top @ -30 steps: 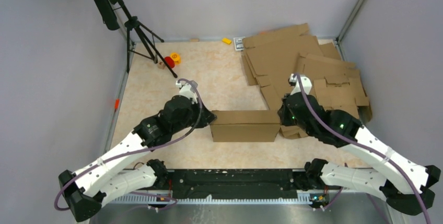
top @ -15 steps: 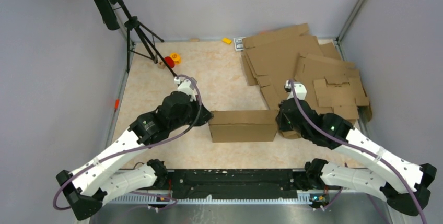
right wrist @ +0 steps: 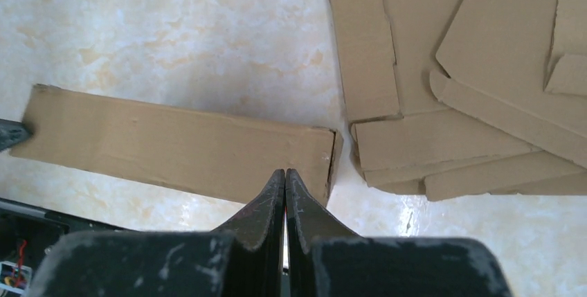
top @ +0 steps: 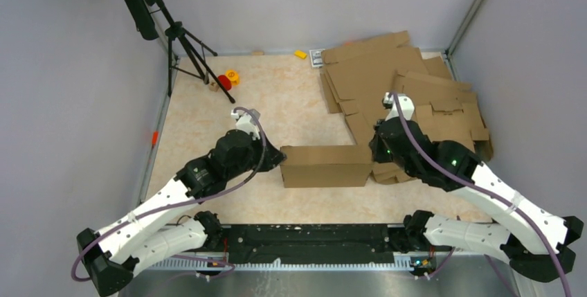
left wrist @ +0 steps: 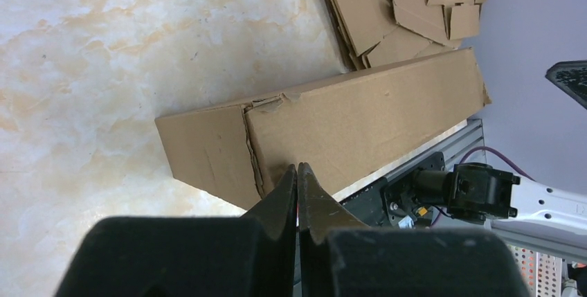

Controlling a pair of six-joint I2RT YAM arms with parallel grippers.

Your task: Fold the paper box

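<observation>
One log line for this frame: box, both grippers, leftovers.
box: folded, mid-table | left gripper: shut, at box's left end | right gripper: shut, at box's right end | blanks: piled far right

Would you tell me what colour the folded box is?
Plain brown cardboard box; clearest in the left wrist view.

Brown paper box (top: 324,165), beige marbled table (top: 277,96)

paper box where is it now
In the top view the box lies at the front middle of the table, between the left arm and right arm, with the blanks just to its right.
</observation>
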